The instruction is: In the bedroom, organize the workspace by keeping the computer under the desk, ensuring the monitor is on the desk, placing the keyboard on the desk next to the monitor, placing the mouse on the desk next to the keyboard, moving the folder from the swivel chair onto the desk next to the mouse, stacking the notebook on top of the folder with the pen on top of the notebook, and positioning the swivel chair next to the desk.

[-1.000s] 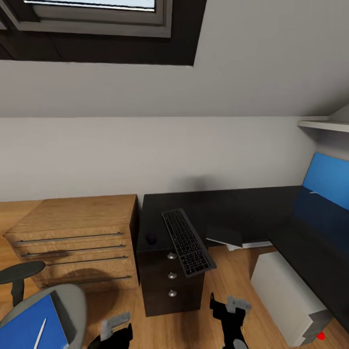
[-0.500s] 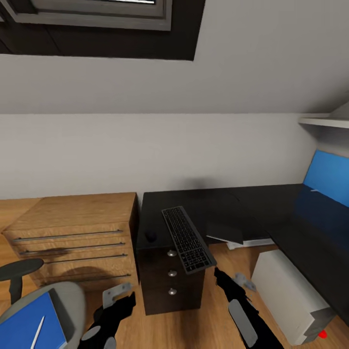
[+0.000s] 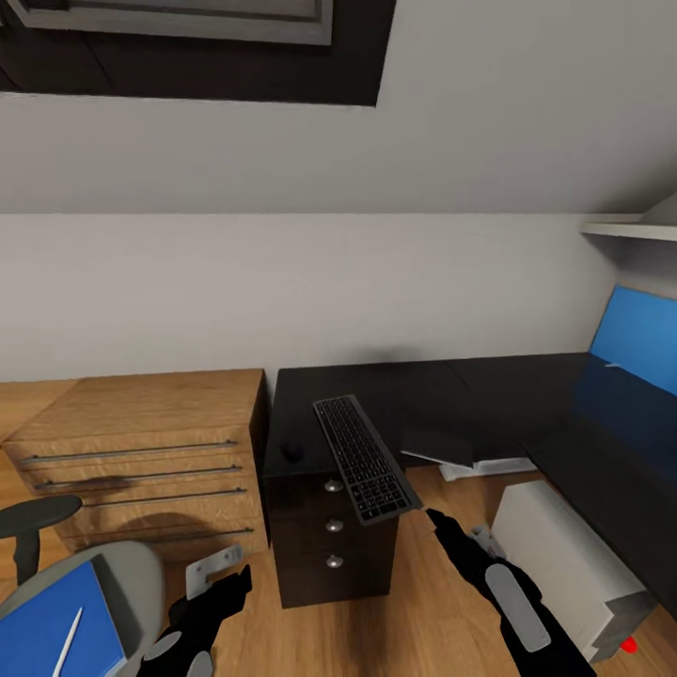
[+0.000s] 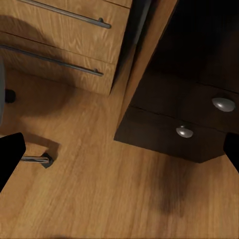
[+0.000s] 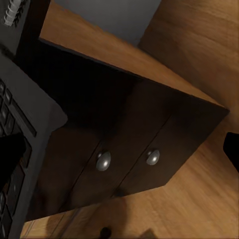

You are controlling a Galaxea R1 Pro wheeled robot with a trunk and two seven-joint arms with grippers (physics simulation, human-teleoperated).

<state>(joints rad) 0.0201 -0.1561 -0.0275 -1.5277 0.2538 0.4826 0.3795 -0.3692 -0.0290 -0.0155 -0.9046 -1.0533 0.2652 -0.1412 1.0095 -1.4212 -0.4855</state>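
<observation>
At the far left of the head view, the swivel chair [image 3: 132, 574] shows its grey seat and one black armrest, with the folder [image 3: 56, 621] lying flat on the seat and the pen [image 3: 66, 642] resting on the blue cover. Just to the right, the left pincer [image 3: 221, 575] hangs low over the wooden floor with nothing in it; the left wrist view shows its two dark fingertips [image 4: 10, 157] at opposite edges of the picture, spread wide. Behind it stands the oak chest of drawers [image 3: 150, 451], a small gap away from the side of the desk [image 3: 414, 395]. On the near left end of that black surface, above the dark drawer unit [image 3: 334, 541], sits the mouse [image 3: 292, 451], and just beside it the keyboard [image 3: 365, 456] lies lengthwise, its near end jutting past the front edge. Further right, the notebook [image 3: 438, 446] rests at the surface's edge, partly overhanging. The right pincer [image 3: 459, 538] is below the keyboard's overhanging end, empty, its fingertips well apart in the right wrist view, where the keyboard's corner [image 5: 20, 129] sits close by. The computer [image 3: 564, 564] lies on the floor under the right wing, near the blue back panel [image 3: 644, 338].
</observation>
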